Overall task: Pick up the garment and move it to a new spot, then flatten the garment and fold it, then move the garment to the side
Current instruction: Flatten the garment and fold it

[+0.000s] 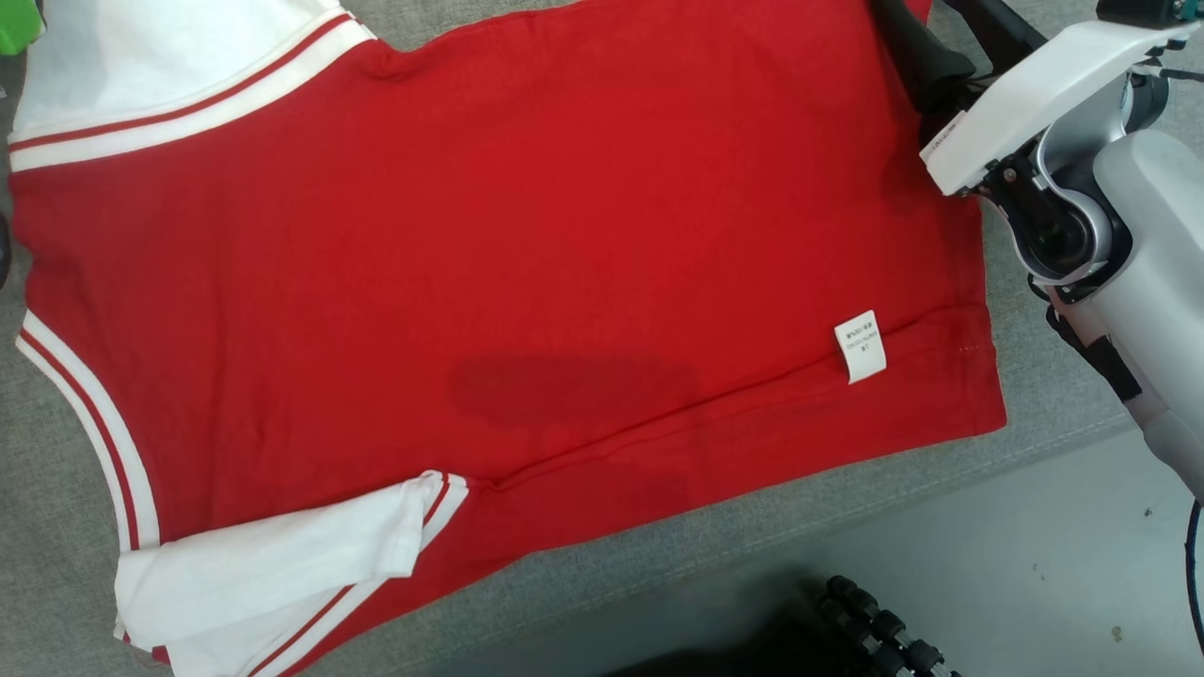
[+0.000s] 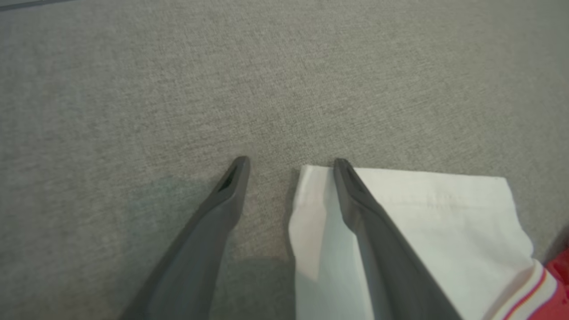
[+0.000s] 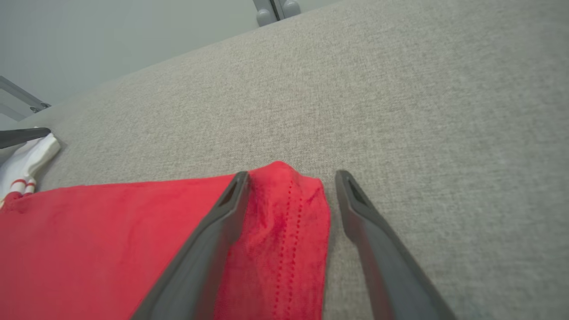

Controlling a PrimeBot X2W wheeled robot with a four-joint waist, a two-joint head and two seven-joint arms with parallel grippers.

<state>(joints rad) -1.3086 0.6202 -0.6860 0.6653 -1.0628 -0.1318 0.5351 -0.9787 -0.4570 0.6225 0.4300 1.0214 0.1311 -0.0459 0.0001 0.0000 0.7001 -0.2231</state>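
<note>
Shirt [image 1: 527, 235]: red with white sleeves, lying spread and nearly flat on the grey surface [image 1: 56, 564]. Left gripper [image 2: 291, 161] open, one finger over a sleeve [image 2: 444, 213] edge. Right gripper [image 3: 292, 174] open, straddling a hem corner [image 3: 289, 200]. Nothing gripped. Judged: flattening done, one side and its sleeve folded in; rest of folding and moving aside outstanding.

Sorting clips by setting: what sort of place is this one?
Probably an indoor lab or robot test room. A red-and-white garment lies spread on a grey fabric-covered worktop above a bare pale floor, with grey metal frame parts against a plain wall.
</note>
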